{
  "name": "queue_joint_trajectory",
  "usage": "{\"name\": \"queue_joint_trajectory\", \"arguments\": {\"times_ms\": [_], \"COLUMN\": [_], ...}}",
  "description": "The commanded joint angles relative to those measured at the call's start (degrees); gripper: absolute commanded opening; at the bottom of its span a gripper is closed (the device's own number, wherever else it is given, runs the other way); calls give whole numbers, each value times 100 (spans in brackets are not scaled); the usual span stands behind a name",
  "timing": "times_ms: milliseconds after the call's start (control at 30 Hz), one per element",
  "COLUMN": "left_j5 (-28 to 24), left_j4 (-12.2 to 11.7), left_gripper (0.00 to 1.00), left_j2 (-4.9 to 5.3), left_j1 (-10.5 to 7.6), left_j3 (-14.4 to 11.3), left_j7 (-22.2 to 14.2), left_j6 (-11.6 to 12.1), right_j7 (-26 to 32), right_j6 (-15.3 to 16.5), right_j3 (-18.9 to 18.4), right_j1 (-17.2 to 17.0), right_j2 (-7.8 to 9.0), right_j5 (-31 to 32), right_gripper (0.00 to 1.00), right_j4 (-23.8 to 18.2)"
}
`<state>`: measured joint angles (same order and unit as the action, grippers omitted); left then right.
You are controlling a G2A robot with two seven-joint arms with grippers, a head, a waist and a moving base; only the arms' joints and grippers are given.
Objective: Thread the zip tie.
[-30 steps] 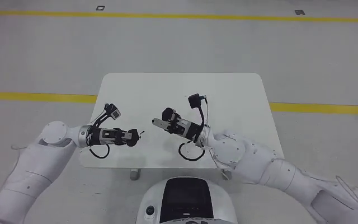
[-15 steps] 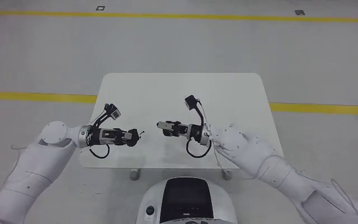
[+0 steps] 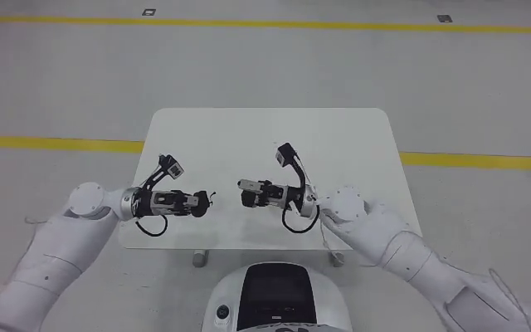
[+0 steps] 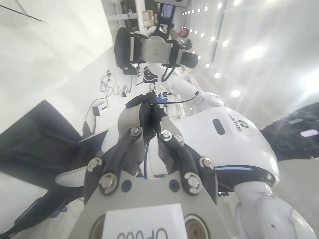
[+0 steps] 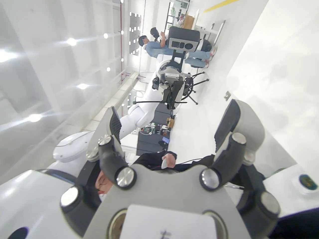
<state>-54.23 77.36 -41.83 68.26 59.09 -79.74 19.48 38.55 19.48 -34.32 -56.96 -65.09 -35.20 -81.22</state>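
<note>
Ahead of your wide-open, empty right gripper [image 5: 172, 115], the left gripper [image 4: 147, 109] pinches the zip tie [image 5: 147, 102] tight; approach off-line and you risk bending its thin tail.

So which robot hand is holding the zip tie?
The left gripper: it is shut on the black zip tie. The right gripper is open and empty.
</note>
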Motion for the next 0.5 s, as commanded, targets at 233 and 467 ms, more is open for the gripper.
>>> {"name": "queue_joint_trajectory", "arguments": {"times_ms": [233, 467], "left_j5": [-994, -1317], "left_j4": [-269, -369], "left_gripper": [0, 0], "left_j2": [-225, -298], "left_j1": [-308, -450], "left_j3": [-585, -835], "left_j7": [10, 10], "left_j6": [0, 0], "right_j7": [1451, 1549], "right_j6": [0, 0], "right_j3": [-206, -275], "right_j1": [65, 124], "right_j2": [-441, -627], "right_j5": [-1071, -1272], "right_gripper": [100, 100], "right_j4": [862, 1152]}}
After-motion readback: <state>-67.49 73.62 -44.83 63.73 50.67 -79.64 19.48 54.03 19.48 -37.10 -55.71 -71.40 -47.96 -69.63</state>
